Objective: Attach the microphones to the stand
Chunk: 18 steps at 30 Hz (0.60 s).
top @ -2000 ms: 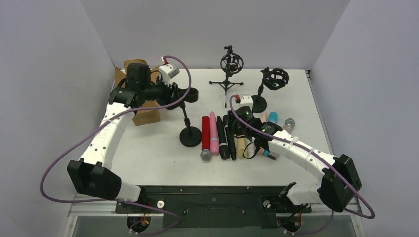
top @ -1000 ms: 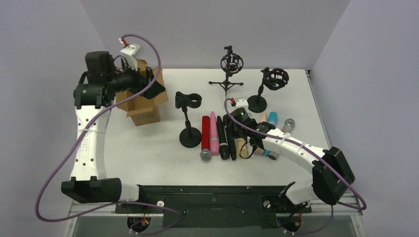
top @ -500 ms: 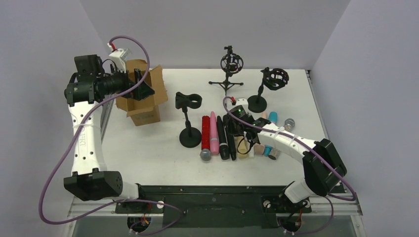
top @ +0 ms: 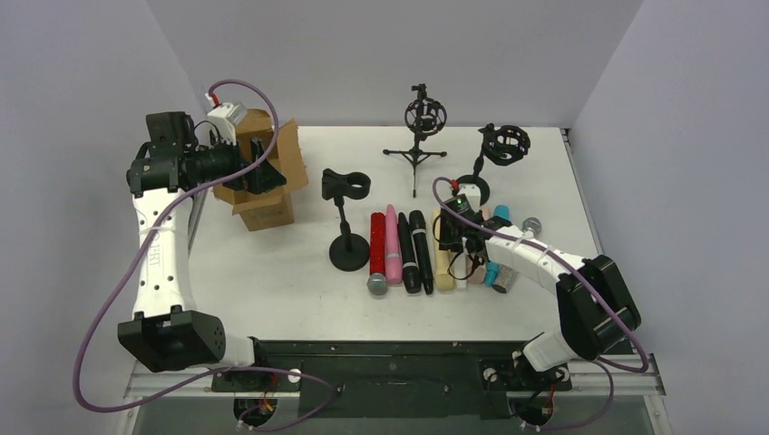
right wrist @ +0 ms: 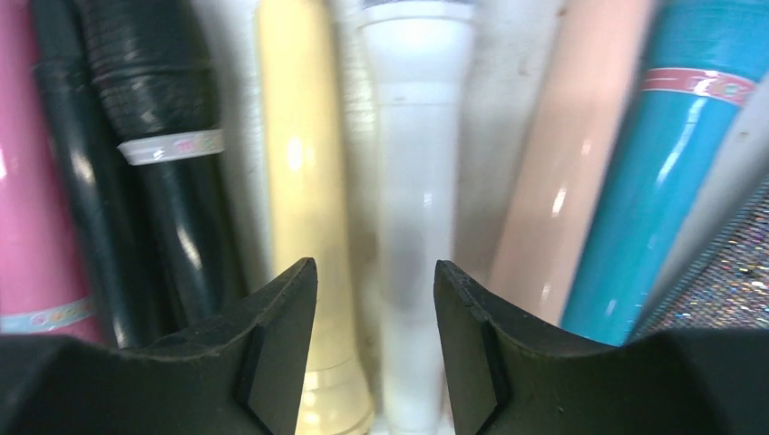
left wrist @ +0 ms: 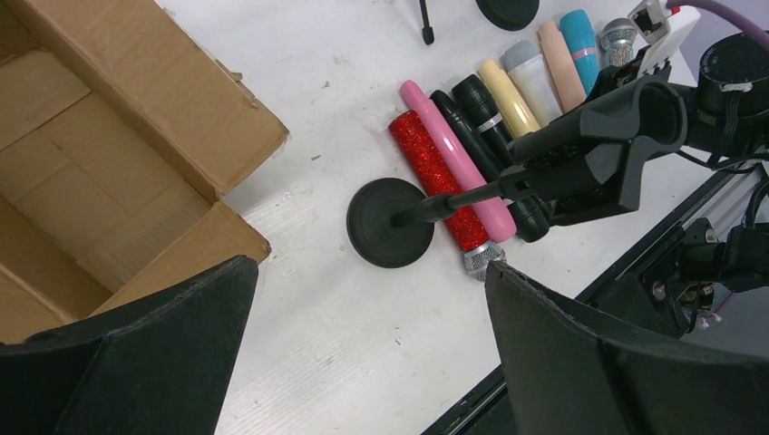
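Right wrist view: right gripper (right wrist: 374, 276) jaws parted, grasping nothing, over white microphone (right wrist: 417, 181). Centre it, clear of cream-yellow microphone (right wrist: 304, 181), before closing. Left gripper (left wrist: 370, 269) released, empty.

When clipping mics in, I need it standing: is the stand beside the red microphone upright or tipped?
Upright. The stand sits flat on its round base, with the clip raised above it.

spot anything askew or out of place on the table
Little stands out: the microphones lie side by side in a tidy row. Only the cardboard box sits skewed at far left, flaps splayed open.
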Tool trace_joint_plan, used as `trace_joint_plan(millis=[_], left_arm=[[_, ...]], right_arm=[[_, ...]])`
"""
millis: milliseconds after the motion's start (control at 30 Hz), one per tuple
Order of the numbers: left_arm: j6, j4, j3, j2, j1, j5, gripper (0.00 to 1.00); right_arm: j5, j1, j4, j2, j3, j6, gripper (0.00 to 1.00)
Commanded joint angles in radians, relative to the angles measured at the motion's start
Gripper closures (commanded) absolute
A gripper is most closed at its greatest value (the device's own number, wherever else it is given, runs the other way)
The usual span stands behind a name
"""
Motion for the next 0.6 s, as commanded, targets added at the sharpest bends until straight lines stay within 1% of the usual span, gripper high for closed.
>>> trace_joint_plan(millis=[0, 433, 567], left_arm=[[0.009, 0.029, 0.049, 0.017, 0.003, 0.029, 0.04], [0.018, 0.024, 0.057, 0.056, 0.003, 0.04, 0.04], [0.024, 0.026, 0.057, 0.056, 0.001, 0.032, 0.04]], right_arm=[[0.042, -0.029, -0.014, -0.039, 0.011, -0.002, 0.54], [0.069, -0.031, -0.001, 0.049, 0.044, -0.022, 0.57], [0.086, -0.004, -0.029, 0.029, 0.083, -0.024, 0.58]])
